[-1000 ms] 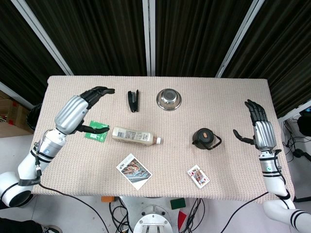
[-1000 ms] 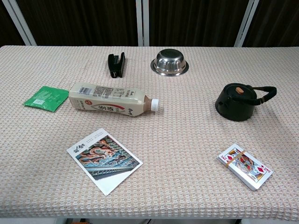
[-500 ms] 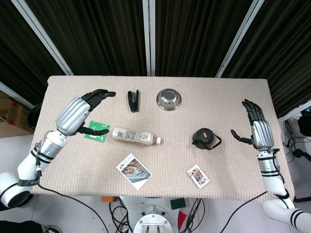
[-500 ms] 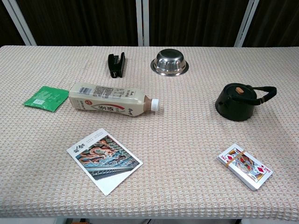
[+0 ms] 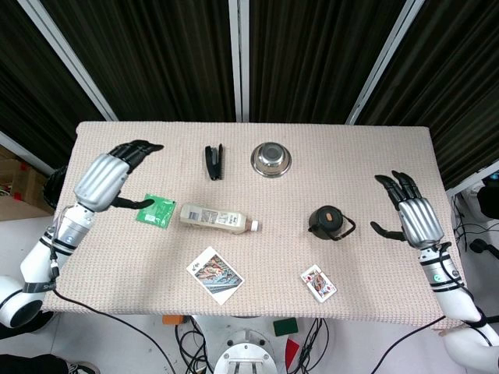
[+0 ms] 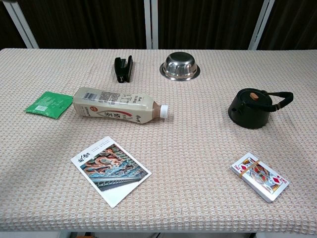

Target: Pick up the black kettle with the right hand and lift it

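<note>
The black kettle (image 5: 328,223) (image 6: 252,108) stands upright on the table's right half, its handle pointing right. My right hand (image 5: 413,216) hovers to the right of it, fingers spread and holding nothing, a short gap from the handle. My left hand (image 5: 109,175) is over the table's left side, fingers apart and empty, just left of a green packet (image 5: 155,210). The chest view shows neither hand.
A milk-tea bottle (image 5: 216,217) lies on its side left of centre. A steel bowl (image 5: 271,159) and a black stapler (image 5: 214,161) sit toward the back. A postcard (image 5: 214,274) and a deck of playing cards (image 5: 318,283) lie near the front edge.
My right hand has moved slightly toward the front with its fingers turned toward the kettle. The left hand has drawn back to the left. The kettle has not moved.
</note>
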`<action>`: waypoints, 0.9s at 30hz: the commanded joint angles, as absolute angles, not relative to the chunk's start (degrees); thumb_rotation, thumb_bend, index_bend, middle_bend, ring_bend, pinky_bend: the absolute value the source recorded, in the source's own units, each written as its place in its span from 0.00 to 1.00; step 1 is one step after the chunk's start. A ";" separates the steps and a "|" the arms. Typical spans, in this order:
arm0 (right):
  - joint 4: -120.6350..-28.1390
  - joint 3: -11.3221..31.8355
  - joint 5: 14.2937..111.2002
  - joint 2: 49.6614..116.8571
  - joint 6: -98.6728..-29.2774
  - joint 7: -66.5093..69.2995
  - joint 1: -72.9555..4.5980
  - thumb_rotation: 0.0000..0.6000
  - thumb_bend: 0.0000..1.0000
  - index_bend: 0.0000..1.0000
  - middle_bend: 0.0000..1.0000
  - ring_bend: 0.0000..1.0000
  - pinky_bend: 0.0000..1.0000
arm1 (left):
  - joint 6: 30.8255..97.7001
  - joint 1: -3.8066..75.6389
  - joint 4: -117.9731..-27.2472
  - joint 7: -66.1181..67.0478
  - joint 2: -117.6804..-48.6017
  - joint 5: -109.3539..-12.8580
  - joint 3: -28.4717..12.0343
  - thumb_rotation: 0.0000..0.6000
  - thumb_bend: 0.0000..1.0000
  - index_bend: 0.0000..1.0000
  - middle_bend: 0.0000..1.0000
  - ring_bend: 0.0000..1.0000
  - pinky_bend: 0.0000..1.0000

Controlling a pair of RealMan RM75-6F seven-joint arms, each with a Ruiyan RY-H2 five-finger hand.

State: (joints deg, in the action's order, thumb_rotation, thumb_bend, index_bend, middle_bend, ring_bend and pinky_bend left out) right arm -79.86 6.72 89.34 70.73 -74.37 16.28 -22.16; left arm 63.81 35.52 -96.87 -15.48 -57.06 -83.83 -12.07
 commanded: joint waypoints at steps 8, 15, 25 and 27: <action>-105.56 1.00 91.97 46.96 -56.61 -1.50 -27.66 0.82 0.14 0.07 0.16 0.00 0.00 | 62.48 32.96 -87.96 -17.24 -60.42 -80.29 -9.28 0.85 0.00 0.16 0.15 0.08 0.18; -108.52 1.12 85.35 46.85 -47.53 -13.65 -31.17 0.81 0.10 0.00 0.07 0.00 0.00 | 63.47 31.85 -86.29 -15.44 -62.10 -81.21 -7.90 0.87 0.01 0.15 0.15 0.08 0.18; -105.44 2.28 78.95 53.05 -46.77 -21.18 -32.83 0.81 0.09 0.00 0.07 0.00 0.00 | 65.58 30.36 -84.80 -16.60 -63.26 -83.04 -6.87 0.91 0.02 0.15 0.15 0.08 0.18; -104.63 2.35 78.27 54.32 -46.52 -20.78 -33.11 0.80 0.09 0.00 0.08 0.00 0.00 | 66.03 30.26 -84.53 -16.91 -63.37 -83.70 -6.73 0.91 0.02 0.15 0.15 0.08 0.18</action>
State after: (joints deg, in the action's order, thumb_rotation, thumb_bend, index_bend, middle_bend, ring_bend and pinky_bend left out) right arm -105.20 2.20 78.69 53.66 -46.70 -20.83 -32.82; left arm 65.81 30.34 -84.69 -16.73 -63.29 -83.44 -6.83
